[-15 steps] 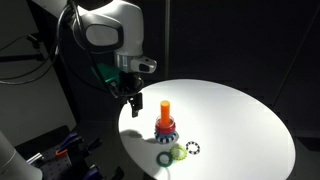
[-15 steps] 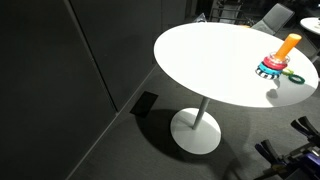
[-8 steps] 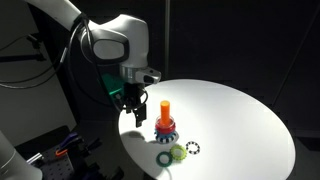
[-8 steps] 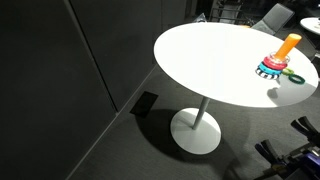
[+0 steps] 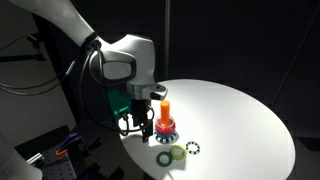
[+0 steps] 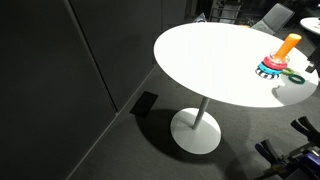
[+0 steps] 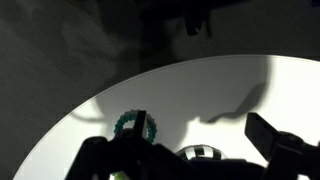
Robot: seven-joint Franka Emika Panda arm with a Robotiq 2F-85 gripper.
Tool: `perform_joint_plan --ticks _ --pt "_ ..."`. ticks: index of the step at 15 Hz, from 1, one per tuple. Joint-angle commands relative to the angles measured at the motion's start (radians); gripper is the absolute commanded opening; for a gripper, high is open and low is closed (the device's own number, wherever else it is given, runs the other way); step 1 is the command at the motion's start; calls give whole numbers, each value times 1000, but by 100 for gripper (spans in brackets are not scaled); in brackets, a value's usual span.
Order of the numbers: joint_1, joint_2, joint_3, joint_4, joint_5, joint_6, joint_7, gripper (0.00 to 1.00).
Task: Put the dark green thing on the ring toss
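The hand [image 5: 134,124] hangs spread over the round white desk [image 5: 235,115], close to its rim and just beside the ring toss [image 5: 165,122]. The dark green thing [image 5: 164,158] lies flat near the desk's edge, in a row of 3 with a yellow-green ring [image 5: 179,153] and a speckled ring [image 5: 194,149]. Open white surface stretches beyond the peg. Only an exterior view shows the desk's pedestal foot [image 6: 196,131]. The wrist view shows the dark green thing [image 7: 135,124] partly behind the left finger.
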Motion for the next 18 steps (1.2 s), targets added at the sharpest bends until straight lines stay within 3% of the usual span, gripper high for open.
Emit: perform_joint_plan --ticks 1,7,18 --pt "-13 74 -16 31 -20 62 16 100" --pt "-18 175 -32 68 3 168 -1 100" --pt "-63 307 -35 131 37 262 -30 100"
